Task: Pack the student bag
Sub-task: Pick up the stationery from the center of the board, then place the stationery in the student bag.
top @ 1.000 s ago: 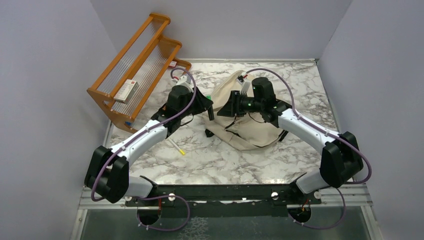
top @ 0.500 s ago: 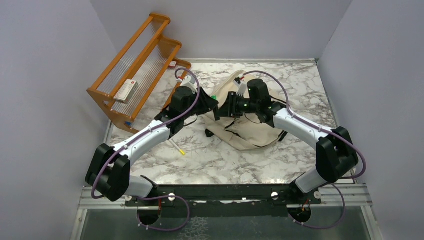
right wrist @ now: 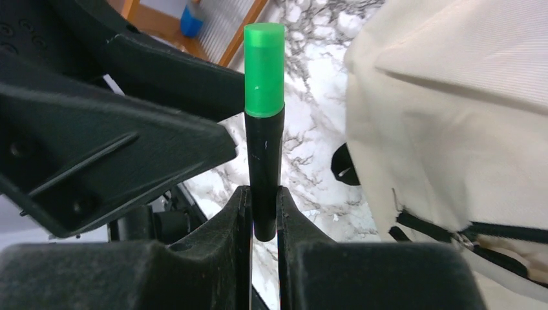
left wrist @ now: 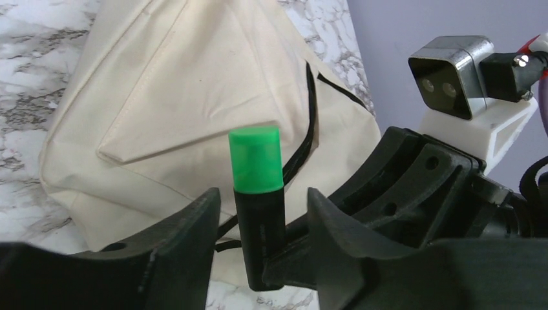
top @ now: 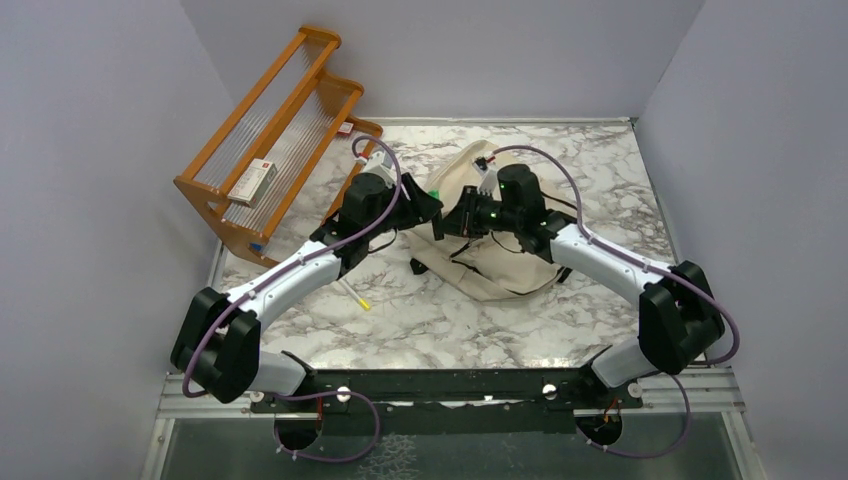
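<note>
At the far left a wooden rack (top: 270, 150) with a small box (top: 251, 181) on it sits well apart from the work, and a thin pen (top: 354, 295) lies on the marble table (top: 610, 170) beside my left arm. The left gripper (left wrist: 262, 205) has its fingers spread either side of a green-capped marker (left wrist: 256, 161), apparently clear of the barrel. The right gripper (right wrist: 262, 201) meets it head-on and is clamped tight on the marker's black barrel. I read this as a hand-off between the arms, with the right one now carrying. The student bag (top: 500, 262) lies slumped on the table under and beyond the right wrist. Next I need to draw the left arm clear, then swing the marker to the bag's zipper opening, whose width I cannot judge.
</note>
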`<state>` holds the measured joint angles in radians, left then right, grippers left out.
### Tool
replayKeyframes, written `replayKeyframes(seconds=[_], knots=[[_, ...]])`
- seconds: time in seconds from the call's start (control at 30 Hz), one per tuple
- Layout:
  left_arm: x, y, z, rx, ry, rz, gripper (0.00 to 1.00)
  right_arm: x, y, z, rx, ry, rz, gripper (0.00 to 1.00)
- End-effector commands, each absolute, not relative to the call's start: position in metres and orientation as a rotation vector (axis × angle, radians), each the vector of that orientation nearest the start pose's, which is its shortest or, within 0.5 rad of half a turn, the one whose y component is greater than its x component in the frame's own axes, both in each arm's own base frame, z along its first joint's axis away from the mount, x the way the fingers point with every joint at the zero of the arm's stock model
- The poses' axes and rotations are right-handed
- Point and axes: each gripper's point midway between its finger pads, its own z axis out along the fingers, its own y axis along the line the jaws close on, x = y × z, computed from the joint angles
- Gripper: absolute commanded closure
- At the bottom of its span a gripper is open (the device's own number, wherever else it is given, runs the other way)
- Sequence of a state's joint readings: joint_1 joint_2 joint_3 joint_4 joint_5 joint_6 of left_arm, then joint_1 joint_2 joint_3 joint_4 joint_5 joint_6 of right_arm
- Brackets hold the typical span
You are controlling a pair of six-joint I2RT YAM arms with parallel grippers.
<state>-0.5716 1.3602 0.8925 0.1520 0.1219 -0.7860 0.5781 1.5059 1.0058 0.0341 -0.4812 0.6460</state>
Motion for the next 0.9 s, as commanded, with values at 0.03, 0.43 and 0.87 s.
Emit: replayKeyframes(seconds=[0.03, 0.43, 0.87], knots=[[0.328, -0.297, 0.249, 0.069, 1.884, -1.128, 0.36, 0.318, 0.287, 0.194, -0.091, 2.161, 0.992, 0.99], [0.329, -0.319, 0.231, 0.360, 1.913, -1.108, 0.19, 0.341, 0.154, 0.223, 0.244, 2.029, 0.503, 0.99], [0.350, -0.380, 0.187, 0.736, 1.992, -0.866, 0.19, 0.335, 0.087, 0.207, 0.435, 2.110, 0.690, 0.99]])
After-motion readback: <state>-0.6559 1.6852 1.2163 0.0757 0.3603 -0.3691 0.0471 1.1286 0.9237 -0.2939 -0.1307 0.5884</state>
